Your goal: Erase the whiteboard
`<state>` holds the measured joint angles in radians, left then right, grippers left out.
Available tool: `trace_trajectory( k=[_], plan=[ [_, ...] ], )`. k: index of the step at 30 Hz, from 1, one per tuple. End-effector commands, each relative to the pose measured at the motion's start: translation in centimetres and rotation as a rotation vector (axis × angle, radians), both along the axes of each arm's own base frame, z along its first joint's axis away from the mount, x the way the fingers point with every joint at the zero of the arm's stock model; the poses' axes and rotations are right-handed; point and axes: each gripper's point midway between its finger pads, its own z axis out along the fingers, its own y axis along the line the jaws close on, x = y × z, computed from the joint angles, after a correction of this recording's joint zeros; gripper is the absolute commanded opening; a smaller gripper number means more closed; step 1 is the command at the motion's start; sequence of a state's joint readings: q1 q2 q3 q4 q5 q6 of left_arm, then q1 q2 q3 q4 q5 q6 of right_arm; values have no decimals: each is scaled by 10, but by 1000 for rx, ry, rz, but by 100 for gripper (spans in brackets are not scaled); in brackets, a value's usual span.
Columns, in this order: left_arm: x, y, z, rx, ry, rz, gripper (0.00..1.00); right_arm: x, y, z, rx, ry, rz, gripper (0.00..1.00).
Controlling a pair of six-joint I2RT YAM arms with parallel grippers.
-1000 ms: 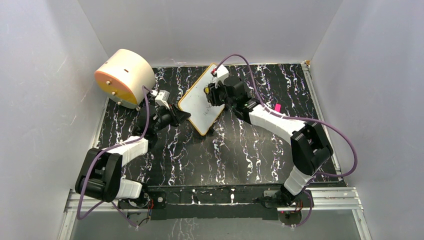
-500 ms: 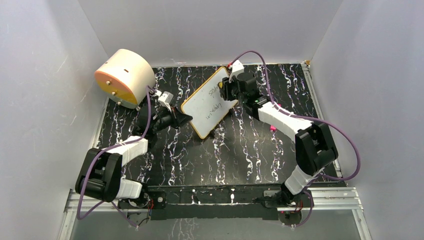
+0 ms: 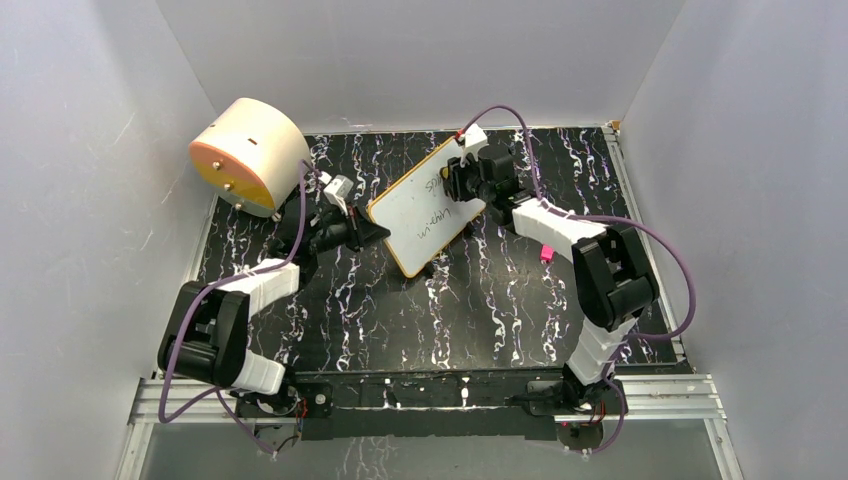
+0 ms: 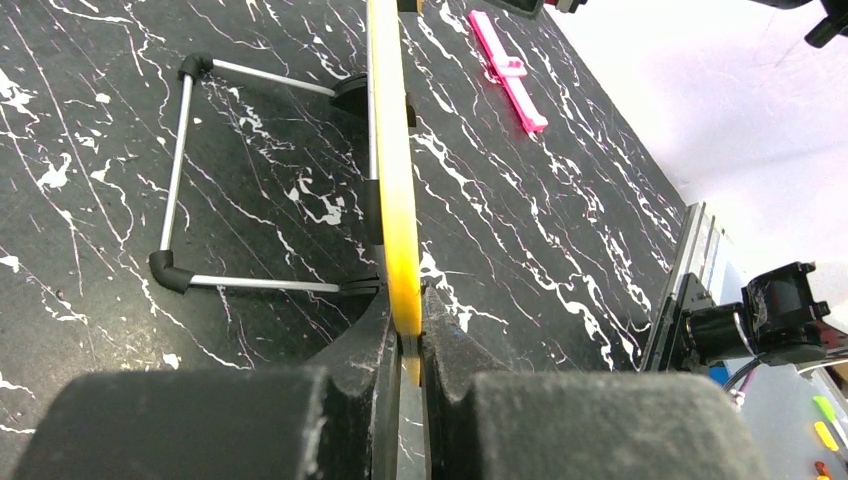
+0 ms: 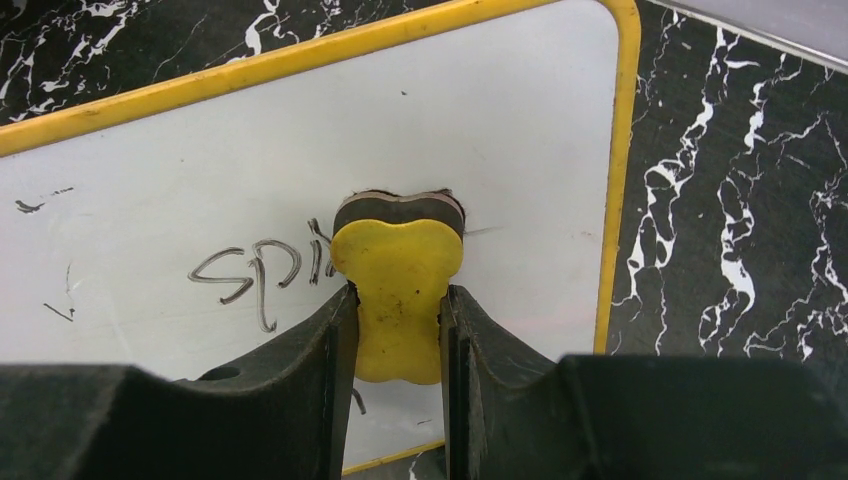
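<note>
One whiteboard (image 3: 420, 215) is propped tilted on a wire stand (image 4: 180, 170), mid-back of the marbled table (image 3: 480, 310).
Its edge is pinched by the left gripper (image 4: 403, 335); a yellow eraser (image 5: 398, 260) is clamped in the right gripper (image 5: 397, 305) and pressed against the handwriting.

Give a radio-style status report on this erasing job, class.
Left jaws shut on whiteboard edge, wire stand behind it. Right jaws shut on yellow eraser, pressed to the board; writing left on it. Pink piece lies apart, nothing blocking.
</note>
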<state>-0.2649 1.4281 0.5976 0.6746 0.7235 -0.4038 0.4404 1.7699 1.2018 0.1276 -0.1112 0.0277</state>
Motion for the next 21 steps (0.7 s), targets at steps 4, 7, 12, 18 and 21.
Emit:
trace_trajectory(
  k=[4,7,12,18,21],
  plan=[
    [-11,-6,-4,40,26,-99,0,-1,37,23,39,-110,155,22],
    [-15,-8,-3,35,27,-119,0,-17,47,27,68,-124,183,22],
    [-17,-9,-11,35,42,-125,0,-45,65,39,102,-154,243,23],
    [-21,-10,-18,27,45,-138,0,-61,72,45,84,-204,265,22],
    [-23,-10,-19,30,39,-139,0,-42,60,40,30,-216,189,22]
  ],
)
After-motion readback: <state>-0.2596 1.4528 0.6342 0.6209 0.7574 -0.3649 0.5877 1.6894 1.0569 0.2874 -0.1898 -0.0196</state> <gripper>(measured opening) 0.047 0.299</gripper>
